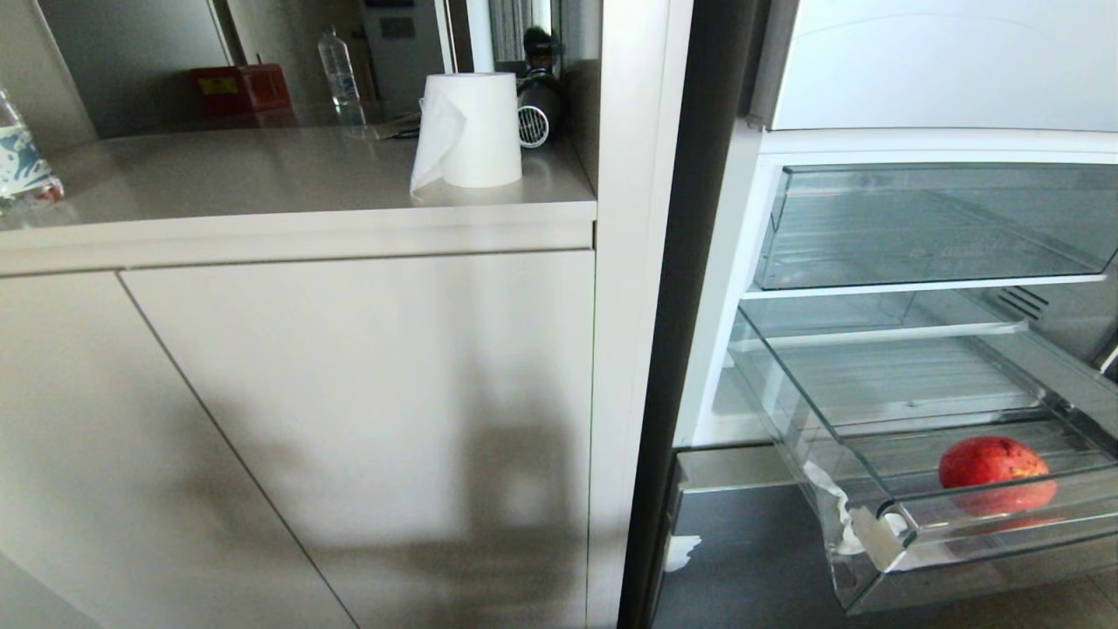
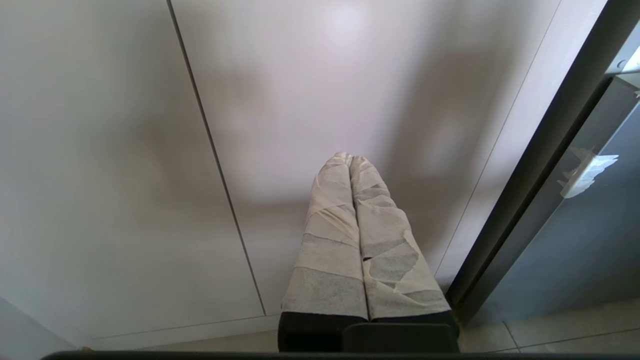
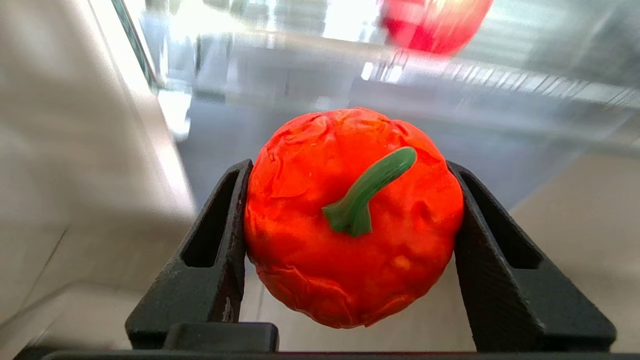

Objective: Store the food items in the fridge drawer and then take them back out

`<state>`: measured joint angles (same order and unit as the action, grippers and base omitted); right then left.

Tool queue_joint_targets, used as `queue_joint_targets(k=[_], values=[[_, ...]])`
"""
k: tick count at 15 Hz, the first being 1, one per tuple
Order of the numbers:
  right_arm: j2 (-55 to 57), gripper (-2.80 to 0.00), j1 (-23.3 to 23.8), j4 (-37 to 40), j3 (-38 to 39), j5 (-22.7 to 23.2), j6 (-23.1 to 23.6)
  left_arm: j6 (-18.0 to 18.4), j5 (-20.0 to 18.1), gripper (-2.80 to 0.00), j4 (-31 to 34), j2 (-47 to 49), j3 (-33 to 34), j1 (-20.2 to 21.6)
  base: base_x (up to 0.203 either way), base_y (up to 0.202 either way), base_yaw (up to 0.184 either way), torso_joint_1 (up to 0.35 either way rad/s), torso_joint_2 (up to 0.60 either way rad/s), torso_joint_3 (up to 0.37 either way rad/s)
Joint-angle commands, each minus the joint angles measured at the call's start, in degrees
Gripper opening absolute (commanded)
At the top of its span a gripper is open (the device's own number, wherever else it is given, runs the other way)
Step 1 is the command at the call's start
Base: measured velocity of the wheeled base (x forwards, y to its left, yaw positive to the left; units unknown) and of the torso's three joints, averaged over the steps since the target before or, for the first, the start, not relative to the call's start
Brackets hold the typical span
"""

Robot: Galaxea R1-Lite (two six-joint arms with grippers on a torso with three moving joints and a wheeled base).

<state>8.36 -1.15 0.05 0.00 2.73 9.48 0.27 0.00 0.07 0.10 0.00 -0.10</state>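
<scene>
Red tomato-like fruit (image 3: 352, 220) sits clamped in your right gripper (image 3: 350, 250); lower it gently into the fridge drawer (image 3: 450, 90) ahead, beside the other fruit (image 3: 432, 25).

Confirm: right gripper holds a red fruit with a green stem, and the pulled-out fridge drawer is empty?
Not empty. The head view shows a second red fruit lying in the fridge drawer. The rest stands: the right gripper holds the stemmed red fruit.

Right gripper (image 3: 352, 220): two black fingers (image 3: 215, 255) clamped on either side of a wrinkled red round fruit (image 3: 310, 260) with a green stem (image 3: 367, 192). Beyond it: clear fridge drawer (image 3: 450, 95), blurred, with a second red item (image 3: 435, 25) seen through the plastic.
</scene>
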Motion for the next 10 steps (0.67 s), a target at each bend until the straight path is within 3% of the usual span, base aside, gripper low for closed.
queue_joint_targets(k=[1,10], values=[[-7.6,-2.8,0.5,0.1,0.0,0.2,0.4,0.0,0.0,-2.8,0.0,0.0,0.0,0.0,0.0,0.0,0.0,0.0,0.0,0.0],[-8.3,-2.8,0.7,0.2,0.0,0.1,-0.2,0.0,0.0,-2.8,0.0,0.0,0.0,0.0,0.0,0.0,0.0,0.0,0.0,0.0]])
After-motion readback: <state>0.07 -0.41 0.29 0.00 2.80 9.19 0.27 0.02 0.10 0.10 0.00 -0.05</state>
